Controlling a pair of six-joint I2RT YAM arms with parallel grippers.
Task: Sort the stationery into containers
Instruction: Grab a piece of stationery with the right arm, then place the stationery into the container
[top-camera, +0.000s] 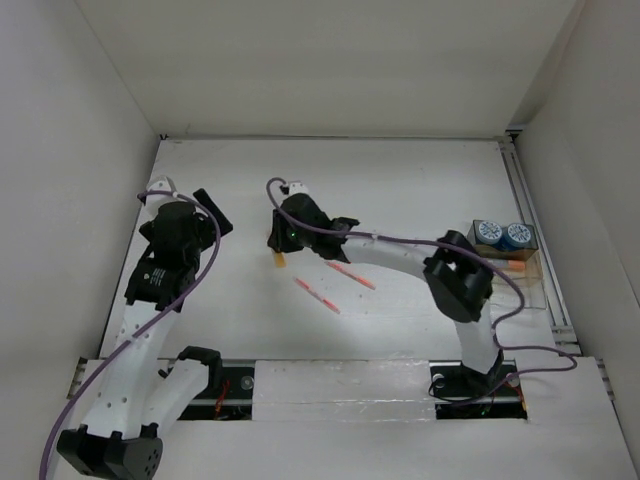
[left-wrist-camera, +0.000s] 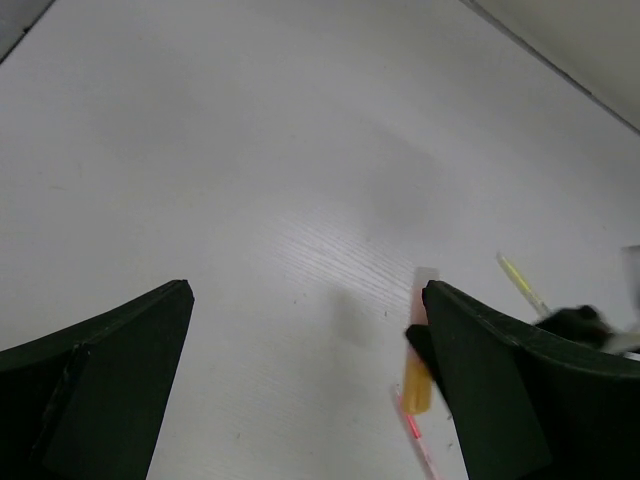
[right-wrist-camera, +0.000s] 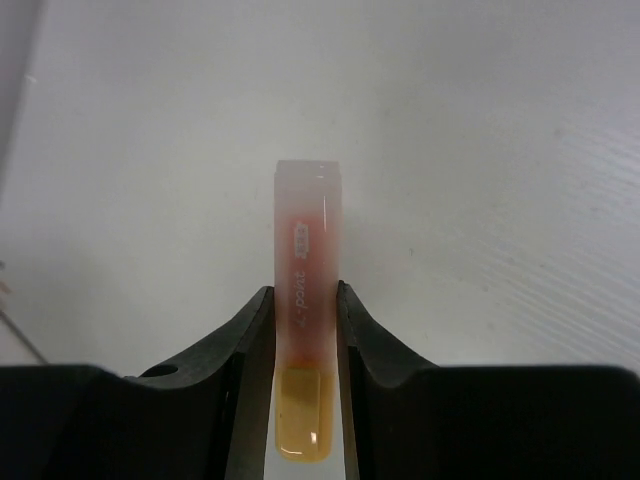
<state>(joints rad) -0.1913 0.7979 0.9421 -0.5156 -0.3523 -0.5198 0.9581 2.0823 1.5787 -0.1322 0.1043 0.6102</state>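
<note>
Black fingers (right-wrist-camera: 250, 340) of the right gripper (right-wrist-camera: 303, 295) are clamped across the barrel of a short orange marker (right-wrist-camera: 308, 230). Its pale translucent end sticks out past the fingertips, and its orange end lies back between the fingers. From above, this gripper is seen over the middle of the white table (top-camera: 400, 180), with two red-pink pens (top-camera: 317, 295) lying near it on the near side. The left gripper (left-wrist-camera: 307, 290) is held with its fingers wide apart, nothing between them. At the table's right edge a clear tray (top-camera: 541, 272) is seen, with two blue-and-white rolls (top-camera: 488, 231) at its far end.
</note>
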